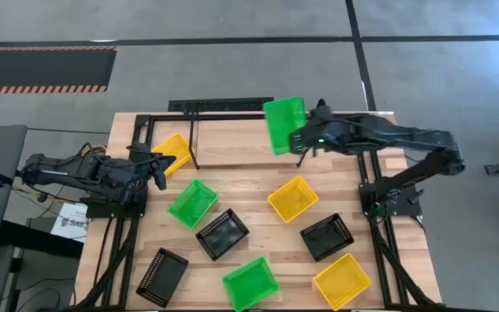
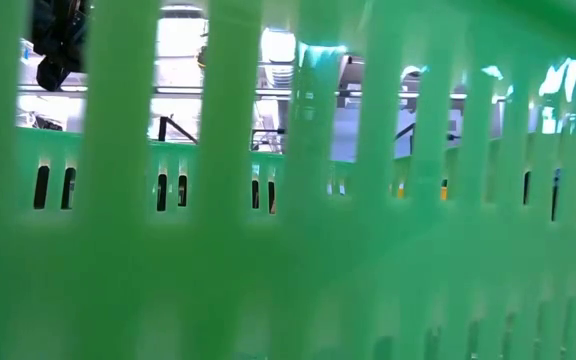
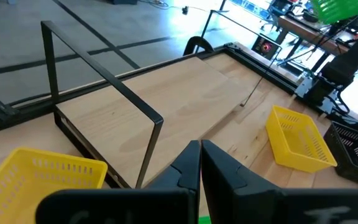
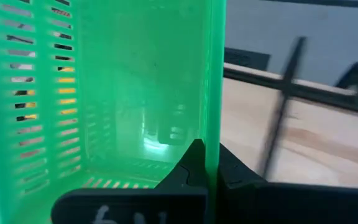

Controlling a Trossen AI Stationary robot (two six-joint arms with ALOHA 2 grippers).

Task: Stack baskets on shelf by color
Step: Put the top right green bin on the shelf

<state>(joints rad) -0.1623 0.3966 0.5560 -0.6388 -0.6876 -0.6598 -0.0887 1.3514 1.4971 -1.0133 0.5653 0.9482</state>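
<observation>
Baskets lie scattered over the wooden bench (image 1: 258, 169) in the high view, and the right gripper (image 1: 300, 140) is clamped on the wall of one green basket (image 1: 282, 124), holding it over the far right part of the shelf (image 1: 232, 147). One yellow basket (image 1: 172, 152) sits by the shelf's left end, just beside the left gripper (image 1: 159, 165), whose fingers are together and empty. In the low view, a green mesh wall (image 2: 288, 220) fills nearly everything. The left wrist view shows the left gripper (image 3: 200, 158) closed above the bench, the shelf's black tube frame (image 3: 104, 81) and pale board ahead, with yellow baskets (image 3: 300, 138) on both sides. The right wrist view shows the right gripper (image 4: 205, 163) pinching the green basket's wall (image 4: 214, 81).
</observation>
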